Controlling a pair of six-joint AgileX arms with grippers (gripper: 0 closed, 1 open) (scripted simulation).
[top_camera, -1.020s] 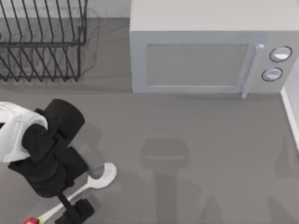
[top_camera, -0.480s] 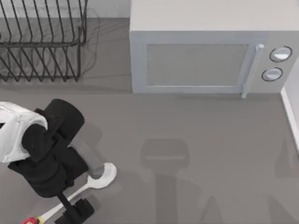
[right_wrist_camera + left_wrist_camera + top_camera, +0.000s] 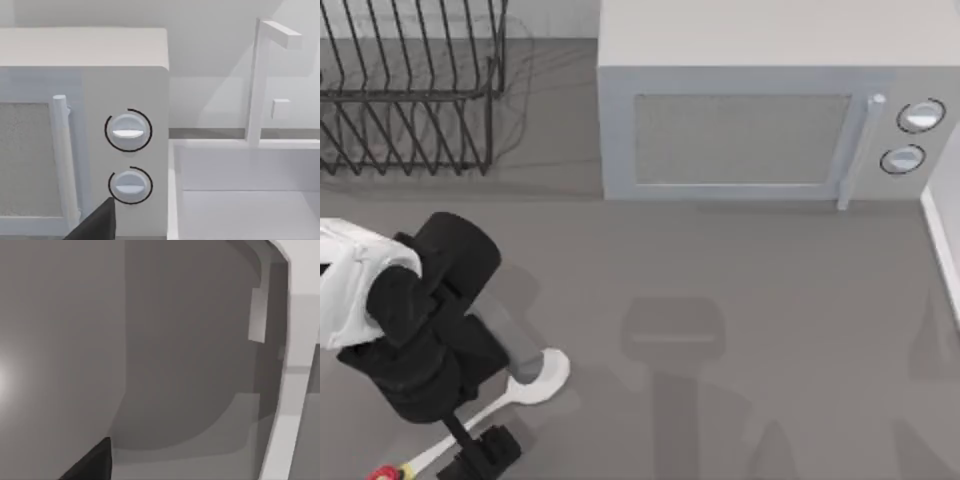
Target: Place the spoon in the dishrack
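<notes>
The spoon (image 3: 525, 385) lies on the table (image 3: 740, 300) at front left, well short of the dishrack (image 3: 410, 90); light, stiff and slippery, it suits a mid-handle pinch, where the left gripper (image 3: 470, 450) sits, jaws' state untellable

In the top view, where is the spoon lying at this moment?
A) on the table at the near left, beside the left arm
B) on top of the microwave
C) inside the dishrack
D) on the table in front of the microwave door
A: the spoon lies flat on the table at the near left, its handle running under the left gripper, well short of the dishrack.
</notes>
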